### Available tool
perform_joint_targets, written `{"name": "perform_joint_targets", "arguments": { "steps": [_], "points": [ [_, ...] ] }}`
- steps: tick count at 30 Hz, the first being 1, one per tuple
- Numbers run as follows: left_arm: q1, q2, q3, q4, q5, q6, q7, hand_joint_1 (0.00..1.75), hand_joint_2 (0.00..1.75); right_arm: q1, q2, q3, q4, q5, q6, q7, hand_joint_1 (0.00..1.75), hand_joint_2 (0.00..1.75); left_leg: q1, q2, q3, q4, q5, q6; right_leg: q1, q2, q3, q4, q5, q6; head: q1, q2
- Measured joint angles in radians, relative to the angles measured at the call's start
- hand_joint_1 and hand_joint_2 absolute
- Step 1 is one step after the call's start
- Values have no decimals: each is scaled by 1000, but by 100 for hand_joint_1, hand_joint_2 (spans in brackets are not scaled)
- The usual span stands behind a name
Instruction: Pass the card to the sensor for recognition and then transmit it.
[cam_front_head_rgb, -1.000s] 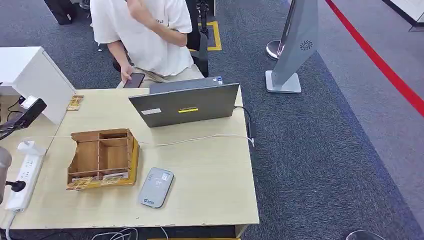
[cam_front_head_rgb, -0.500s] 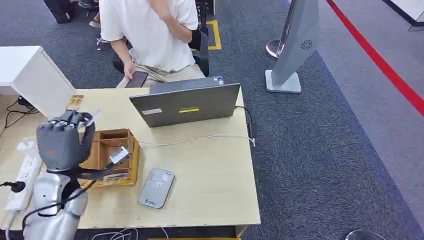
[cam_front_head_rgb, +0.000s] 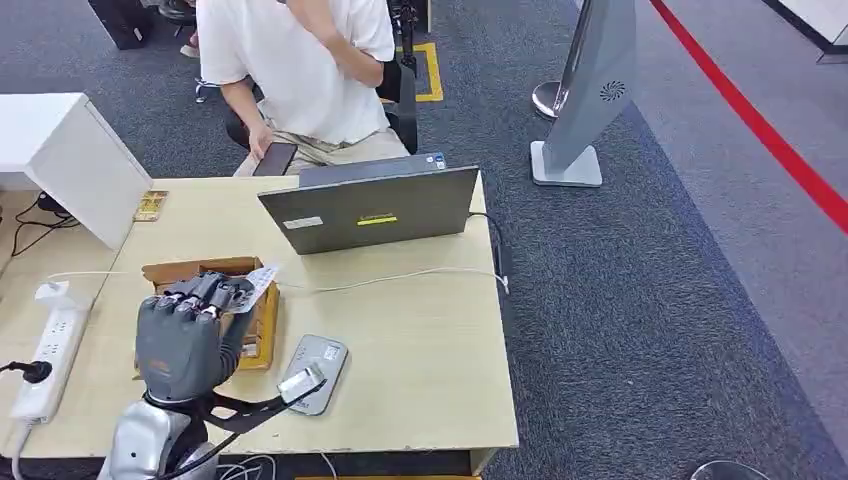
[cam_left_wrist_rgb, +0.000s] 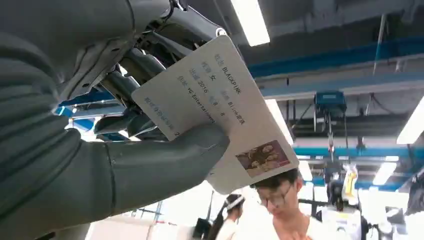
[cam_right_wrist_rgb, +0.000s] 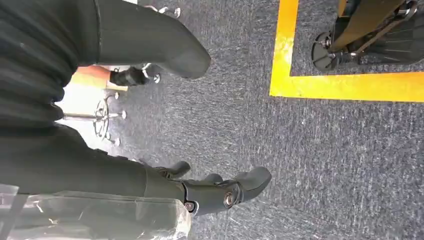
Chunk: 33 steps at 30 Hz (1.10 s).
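The left hand (cam_front_head_rgb: 185, 335) has swung in from the worktop's (cam_front_head_rgb: 420, 350) edge — fingers pinching the card (cam_left_wrist_rgb: 215, 112) — nearing the sensor (cam_front_head_rgb: 312, 374), so recognition looks imminent.

1. The left hand (cam_front_head_rgb: 185, 338) is dark grey, with a broad smooth back and darker fingers (cam_front_head_rgb: 205, 292) marked by small silvery spots at the knuckles.
2. Below it, at 6 o'clock, the left arm (cam_front_head_rgb: 145, 445) is a rounded silver shell.
3. Thin black cables (cam_front_head_rgb: 245, 408) loop from the wrist.
4. The right hand (cam_right_wrist_rgb: 150, 145) has a grey ribbed cover, a thick grey thumb (cam_right_wrist_rgb: 165, 42) and darker fingers (cam_right_wrist_rgb: 230, 190) with round screw heads.
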Motion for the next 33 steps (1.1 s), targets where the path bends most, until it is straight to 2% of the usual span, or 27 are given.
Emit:
{"name": "perform_joint_targets", "arguments": {
  "steps": [4, 11, 20, 21, 23, 27, 33],
  "points": [
    [21, 1, -4, 75, -45, -21, 40, 175, 175, 0, 1, -3, 0, 15, 7, -2, 0, 175, 0, 0, 0, 0, 0, 0, 0, 0, 0, 0, 0, 0, 0, 0],
    [30, 1, -4, 204, -67, -16, 55, 175, 175, 0, 1, -7, 0, 37, 13, -12, 0, 175, 0, -1, 0, 0, 0, 0, 0, 0, 0, 0, 0, 0, 0, 0],
    [30, 1, -4, 260, -67, -15, 58, 175, 175, -1, 1, -7, 0, 44, 19, -14, 0, 175, 0, -1, 0, 0, 0, 0, 0, 0, 0, 0, 0, 0, 0, 0],
    [27, 0, -4, 264, -60, -13, 40, 175, 175, -2, 4, -5, 0, 63, 28, -24, 0, 175, 0, -1, 0, 0, 0, 0, 0, 0, 0, 0, 0, 0, 0, 0],
    [-1, -16, -18, 302, -54, -18, 8, 175, 175, -11, 35, 1, 0, 83, -3, -20, 0, 175, 0, -2, -1, 0, 1, 1, 0, -2, 0, 0, 0, 0, 0, 0],
    [-52, -53, -63, 376, -64, -20, 18, 175, 175, -36, 87, 5, 2, 101, -32, -15, 0, 175, 0, -2, 0, 0, 2, 1, 0, -1, 0, 0, 1, 1, -3, 0],
    [-65, -67, -91, 447, -64, -19, 19, 175, 175, -43, 95, 7, 3, 106, -16, -30, 0, 175, 0, -2, -1, 0, 2, 1, 0, -2, 0, 0, 1, 1, -1, 0]
  ]
}}
